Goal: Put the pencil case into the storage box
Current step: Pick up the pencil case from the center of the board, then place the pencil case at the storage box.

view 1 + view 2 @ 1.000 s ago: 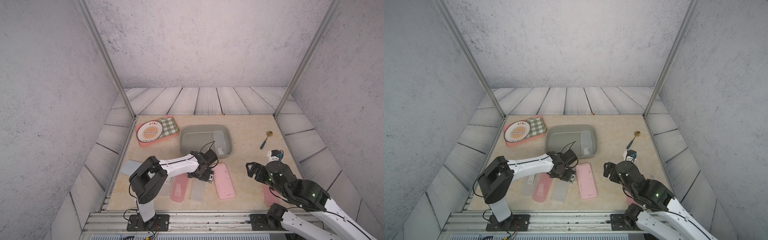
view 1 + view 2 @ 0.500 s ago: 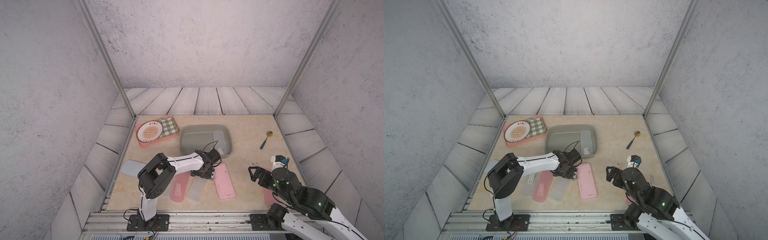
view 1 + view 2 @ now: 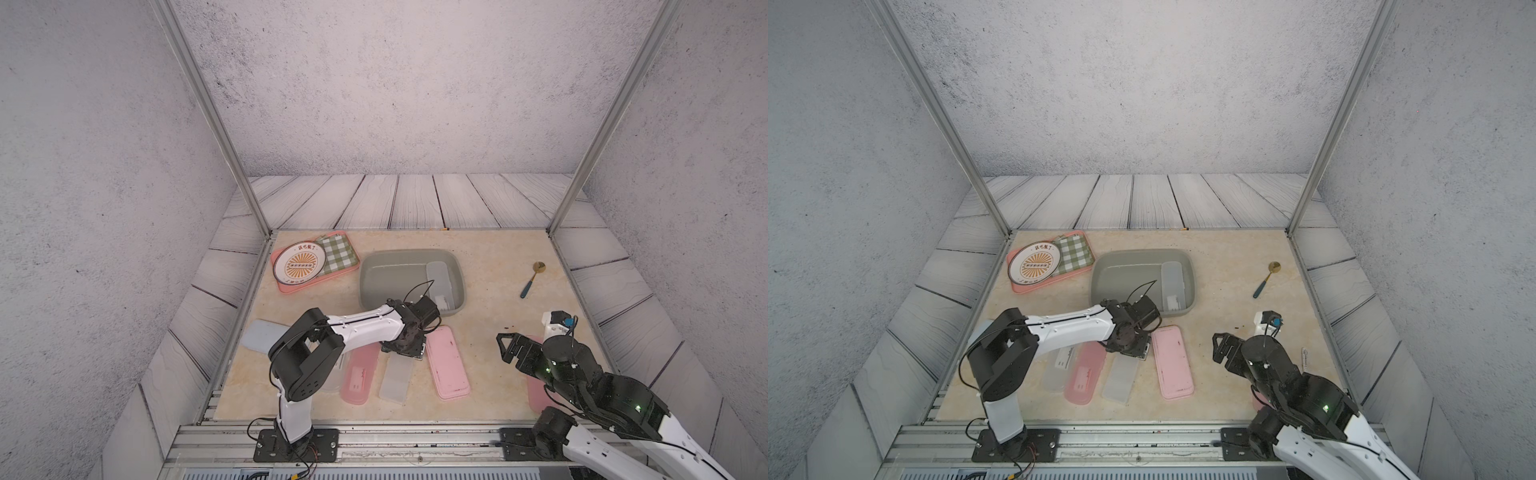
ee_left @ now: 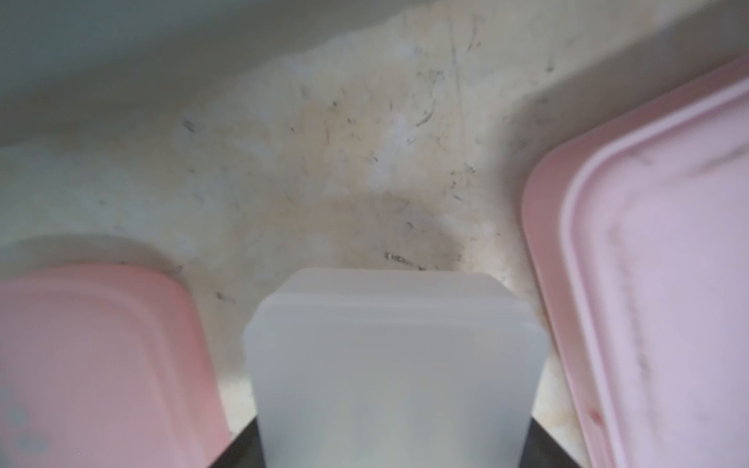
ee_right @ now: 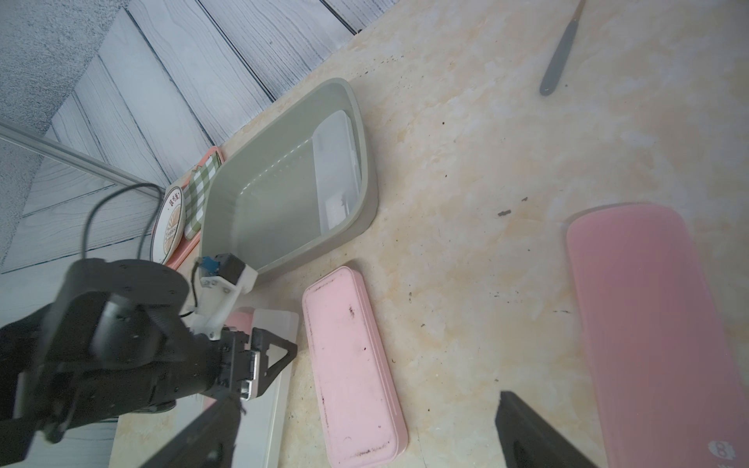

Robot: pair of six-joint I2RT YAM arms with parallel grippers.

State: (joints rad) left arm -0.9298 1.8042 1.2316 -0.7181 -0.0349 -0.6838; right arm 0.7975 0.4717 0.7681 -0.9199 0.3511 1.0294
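Left pincer (image 3: 406,351) straddles far end of clear pencil case (image 4: 393,364) lying on surface (image 3: 490,291) just near of storage box (image 3: 409,252); cannot tell if gripped. Right pincer (image 3: 1223,347) gapes wide, empty, well to right.

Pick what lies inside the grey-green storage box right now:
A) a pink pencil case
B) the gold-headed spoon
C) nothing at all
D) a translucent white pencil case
D: in both top views a translucent white pencil case lies against one side wall inside the storage box, and the rest of the box floor is bare.
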